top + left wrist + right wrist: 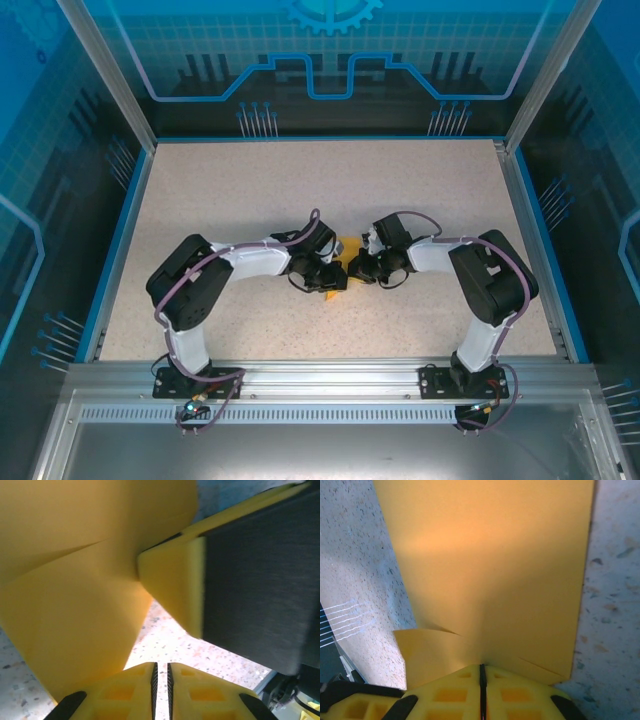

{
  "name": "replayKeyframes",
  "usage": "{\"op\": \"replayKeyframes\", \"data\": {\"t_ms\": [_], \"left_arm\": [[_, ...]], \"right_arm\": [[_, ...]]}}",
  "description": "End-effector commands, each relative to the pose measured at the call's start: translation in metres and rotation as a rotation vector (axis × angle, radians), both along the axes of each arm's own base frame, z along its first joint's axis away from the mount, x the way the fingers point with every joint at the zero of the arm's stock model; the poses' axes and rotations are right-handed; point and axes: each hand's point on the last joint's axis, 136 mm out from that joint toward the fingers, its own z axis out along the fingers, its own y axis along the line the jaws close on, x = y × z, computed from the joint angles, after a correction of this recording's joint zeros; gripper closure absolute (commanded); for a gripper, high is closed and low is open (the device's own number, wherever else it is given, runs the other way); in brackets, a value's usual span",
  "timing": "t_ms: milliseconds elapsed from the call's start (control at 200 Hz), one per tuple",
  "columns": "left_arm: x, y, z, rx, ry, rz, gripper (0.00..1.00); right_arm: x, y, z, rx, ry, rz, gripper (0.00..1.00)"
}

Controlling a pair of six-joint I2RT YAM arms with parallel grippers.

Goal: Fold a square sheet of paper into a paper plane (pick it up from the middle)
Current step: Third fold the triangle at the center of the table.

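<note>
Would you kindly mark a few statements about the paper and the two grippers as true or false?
1. The right gripper is shut on the sheet of paper. True.
2. The sheet of paper is blue. False: it is orange-yellow.
3. Both arms meet near the middle of the table. True.
4. The left gripper stands wide open. False: its jaws are almost together.
5. The sheet of paper is flat and uncreased. False: creases show in the left wrist view.
</note>
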Motion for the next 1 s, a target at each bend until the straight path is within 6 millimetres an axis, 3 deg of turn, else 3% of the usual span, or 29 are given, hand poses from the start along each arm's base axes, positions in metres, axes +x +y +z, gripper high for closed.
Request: {"op": "replayKeyframes", "data": {"t_ms": [0, 995], "left_arm": [[-0.001, 0.005, -0.008, 0.025, 0.023, 0.015, 0.85], [-0.018, 0.034, -0.034, 0.094, 0.065, 0.009, 0.87]], "right_arm": [[-0.017, -0.015, -0.032, -0.124, 0.079, -0.009, 0.91], [-0.021, -0.022, -0.042, -0.164, 0.099, -0.005, 0.91]]}}
